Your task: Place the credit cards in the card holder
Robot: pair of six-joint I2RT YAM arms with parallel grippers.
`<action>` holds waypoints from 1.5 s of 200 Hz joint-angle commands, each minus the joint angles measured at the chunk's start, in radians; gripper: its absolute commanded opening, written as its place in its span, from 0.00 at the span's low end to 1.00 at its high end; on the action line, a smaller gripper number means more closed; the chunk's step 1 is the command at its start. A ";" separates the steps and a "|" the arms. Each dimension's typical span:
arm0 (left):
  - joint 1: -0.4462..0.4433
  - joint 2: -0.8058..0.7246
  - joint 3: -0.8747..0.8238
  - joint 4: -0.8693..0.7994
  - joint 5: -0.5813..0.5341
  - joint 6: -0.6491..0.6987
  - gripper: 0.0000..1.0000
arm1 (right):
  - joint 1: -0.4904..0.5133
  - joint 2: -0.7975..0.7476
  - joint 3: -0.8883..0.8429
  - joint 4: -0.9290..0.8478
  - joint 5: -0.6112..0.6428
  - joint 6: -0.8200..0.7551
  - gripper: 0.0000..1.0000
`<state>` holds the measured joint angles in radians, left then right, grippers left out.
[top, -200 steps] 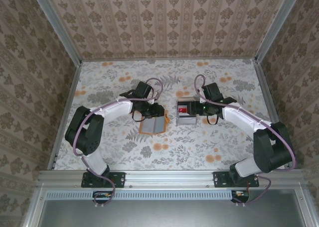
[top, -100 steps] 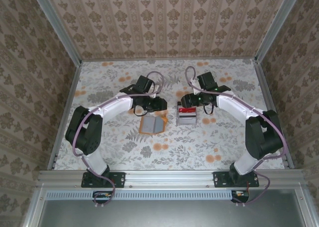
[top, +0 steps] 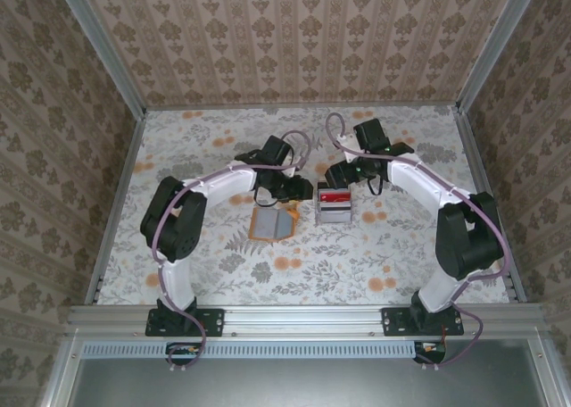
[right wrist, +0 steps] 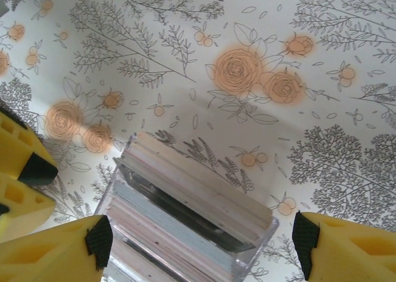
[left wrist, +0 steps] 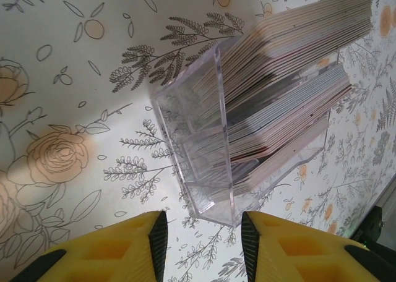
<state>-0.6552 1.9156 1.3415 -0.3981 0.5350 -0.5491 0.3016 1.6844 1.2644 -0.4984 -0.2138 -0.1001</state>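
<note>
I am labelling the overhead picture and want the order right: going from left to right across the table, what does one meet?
The left arm's elbow → open orange card holder → clear box of cards → right arm's elbow.

We see white table cover printed with grey leaves and orange roses (top: 294, 264), flat, evenly lit. Beige papered walls with brown damask motif (top: 294, 41) close it on three sides. Silver aluminium posts (top: 98, 45) slant down to back corners. Silver aluminium rail (top: 303, 316) runs along near edge, dark grey panel (top: 303, 380) below it.
</note>
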 commanded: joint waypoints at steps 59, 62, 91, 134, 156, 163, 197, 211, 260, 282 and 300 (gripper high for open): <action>-0.006 0.106 0.094 -0.017 0.039 0.016 0.42 | -0.005 0.115 0.082 -0.093 -0.047 -0.084 0.84; -0.005 0.108 0.098 -0.016 0.039 0.015 0.42 | -0.006 0.115 0.082 -0.092 -0.052 -0.086 0.85; -0.006 0.133 0.119 -0.010 0.043 0.009 0.42 | -0.005 0.117 0.072 -0.084 -0.082 -0.094 0.86; -0.004 0.161 0.146 -0.013 0.049 0.009 0.43 | -0.005 0.143 0.071 -0.074 -0.061 -0.092 0.87; -0.005 0.162 0.148 -0.013 0.049 0.009 0.43 | -0.004 0.150 0.060 -0.054 -0.050 -0.090 0.87; -0.004 0.162 0.147 -0.013 0.048 0.010 0.43 | -0.004 0.154 0.058 -0.046 -0.035 -0.086 0.87; -0.004 0.160 0.139 -0.012 0.047 0.009 0.43 | -0.008 0.158 0.059 -0.009 -0.001 -0.062 0.86; -0.004 0.158 0.137 -0.012 0.045 0.008 0.43 | -0.013 0.148 0.058 0.011 0.029 -0.042 0.85; -0.004 0.154 0.137 -0.010 0.044 0.009 0.43 | -0.018 0.089 0.035 0.062 0.049 -0.018 0.82; -0.004 0.155 0.136 -0.007 0.048 0.008 0.43 | -0.020 0.079 0.027 0.075 0.070 -0.021 0.81; -0.004 0.154 0.132 -0.006 0.048 0.009 0.43 | -0.021 0.079 0.026 0.074 0.073 -0.019 0.79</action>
<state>-0.6552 2.0624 1.4628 -0.4107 0.5648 -0.5457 0.2878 1.7988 1.3003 -0.4629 -0.1810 -0.1318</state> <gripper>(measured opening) 0.431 0.802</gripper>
